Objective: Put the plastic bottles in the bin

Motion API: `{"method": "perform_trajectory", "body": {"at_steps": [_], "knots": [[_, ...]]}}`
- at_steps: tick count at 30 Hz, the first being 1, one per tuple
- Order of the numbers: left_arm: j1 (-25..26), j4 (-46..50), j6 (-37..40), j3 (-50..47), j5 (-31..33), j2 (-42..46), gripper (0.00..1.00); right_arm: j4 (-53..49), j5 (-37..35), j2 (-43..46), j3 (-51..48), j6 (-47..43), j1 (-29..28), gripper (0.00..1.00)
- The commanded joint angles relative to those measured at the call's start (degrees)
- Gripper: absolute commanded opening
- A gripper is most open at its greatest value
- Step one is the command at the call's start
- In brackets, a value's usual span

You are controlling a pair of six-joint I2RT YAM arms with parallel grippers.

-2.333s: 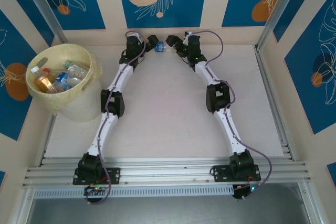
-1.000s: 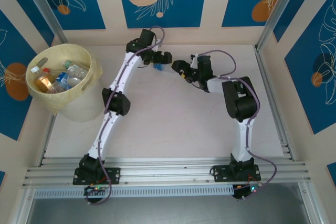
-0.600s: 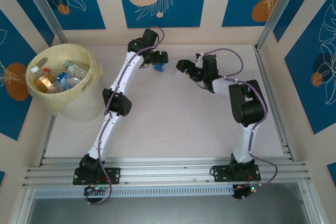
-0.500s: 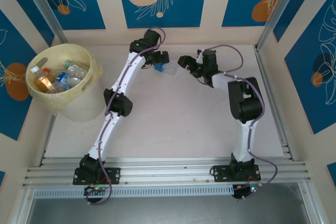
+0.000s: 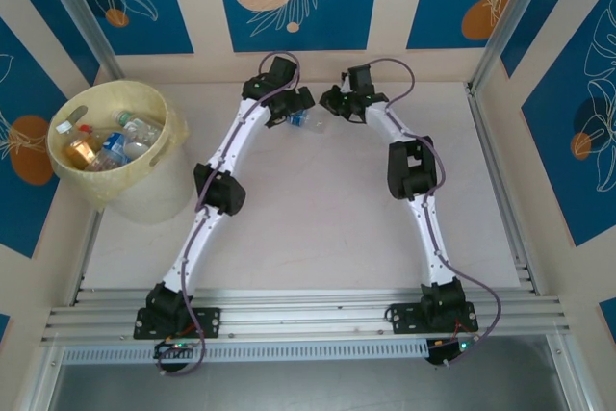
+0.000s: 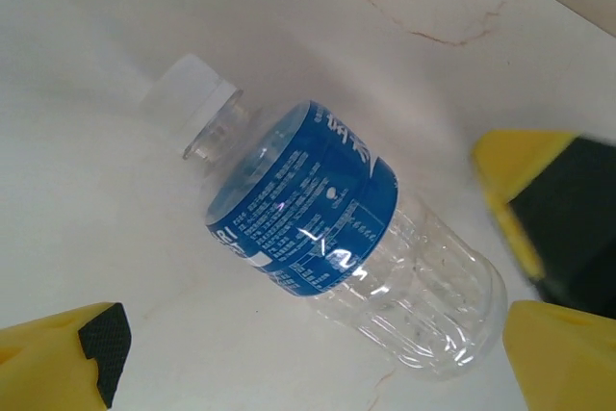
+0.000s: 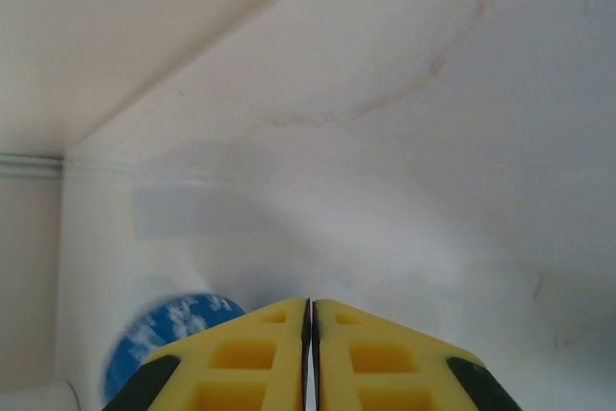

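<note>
**Left arm.** The left tool point(image 5: 295, 110) was at the far middle of the bench point(image 5: 318, 228), over 1 blue-labelled bottle point(image 5: 301, 121). In the left wrist view the left tool point(image 6: 313, 339) stood open. Its 2 yellow fingers point(image 6: 67, 358) were spread wide at the lower corners, and neither touched the bottle.

**Bottle on the bench.** The blue-labelled bottle point(image 6: 327, 238) lay on its side on the bench point(image 6: 115, 199) between those fingers. Its white cap point(image 6: 197, 93) pointed to the upper left and its clear ribbed base to the lower right. A yellow and black part point(image 6: 549, 209) sat at the right edge of that view, just beside the base. Whether it touched the bottle could not be told.

**Right arm.** The right tool point(image 5: 331, 103) was just beside the left tool, on the opposite side of the bottle. In the right wrist view the right tool point(image 7: 310, 305) was closed. Its 2 fingers were pressed together along a hairline seam, with nothing between them. A blurred patch of the blue label point(image 7: 168, 334) showed low and left of the fingers.

**Bin.** The bin point(image 5: 173, 166) stood upright at the left edge of the bench, well apart from both tools. Several bottles point(image 5: 106, 146) lay inside it in a loose heap. Their count could not be established.
</note>
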State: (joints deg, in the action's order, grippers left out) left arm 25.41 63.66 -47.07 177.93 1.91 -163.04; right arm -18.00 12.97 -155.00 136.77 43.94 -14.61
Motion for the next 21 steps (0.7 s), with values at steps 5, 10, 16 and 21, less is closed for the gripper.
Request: {"method": "perform_trajectory", "body": {"at_steps": [5,10,16,21], "knots": [[-0.53,-0.37,-4.17,3.13,-0.77,-3.6,1.0,1.12,6.68,8.8,-15.34,0.26,-1.82,0.06],[-0.45,1.22,-1.62,3.13,-1.51,-5.11,1.0,13.87,9.97,16.91,-30.35,5.18,-2.22,0.05],[0.76,2.07,12.31,3.13,-6.29,-7.05,0.89,22.91,4.58,27.13,-44.96,10.24,0.34,0.12],[0.87,3.07,19.85,3.13,-8.15,-7.94,0.81,24.74,1.46,35.06,-53.23,10.05,2.39,0.38]]}}
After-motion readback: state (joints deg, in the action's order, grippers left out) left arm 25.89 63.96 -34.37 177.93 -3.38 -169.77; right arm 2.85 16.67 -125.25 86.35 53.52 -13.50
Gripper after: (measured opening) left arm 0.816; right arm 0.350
